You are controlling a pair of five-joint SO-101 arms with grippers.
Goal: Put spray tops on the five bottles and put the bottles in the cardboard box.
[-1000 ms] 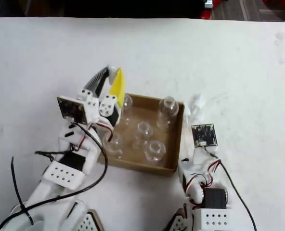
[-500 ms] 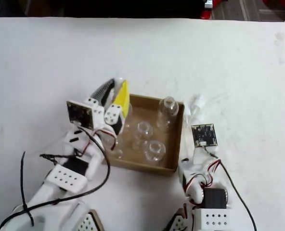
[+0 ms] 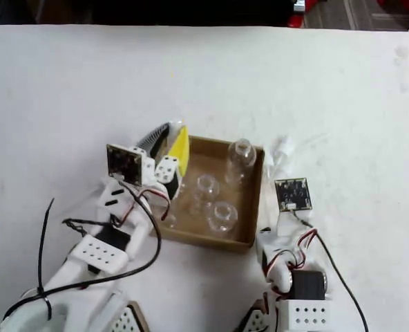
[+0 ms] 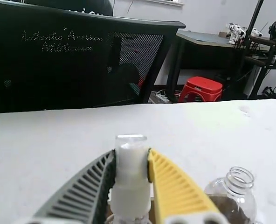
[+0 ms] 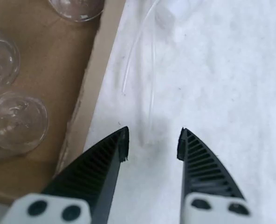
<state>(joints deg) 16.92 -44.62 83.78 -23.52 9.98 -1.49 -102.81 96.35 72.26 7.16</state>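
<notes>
**A:** L gripper – status?
**B:** L gripper [image 4: 131, 156] is clamped on a spray top [image 4: 130, 177], grey finger on one side, yellow on the other. The top is white and upright, w/ a clear cap on its head.
**A:** Where abouts?
**B:** In the high view the L gripper [image 3: 171, 142] is over the far left corner of the cardboard box [image 3: 211, 240]. Can't tell if the top is seated on a bottle.
**A:** Other bottles?
**B:** Four clear plastic ones stand in the box, necks open, no tops: far right corner [image 3: 240, 158], middle [image 3: 206, 187], near side [image 3: 222, 216], near left corner. The L wrist view has one open-necked bottle [image 4: 236, 191] just beside the yellow finger.
**A:** R gripper?
**B:** R gripper [image 5: 152, 140] has its black fingers spread wide, holding nothing. It's above the white table [image 5: 231, 70], just beside the box's right wall [image 5: 98, 70]. A thin clear tube [image 5: 149, 79] lies on the table near its tips.
</notes>
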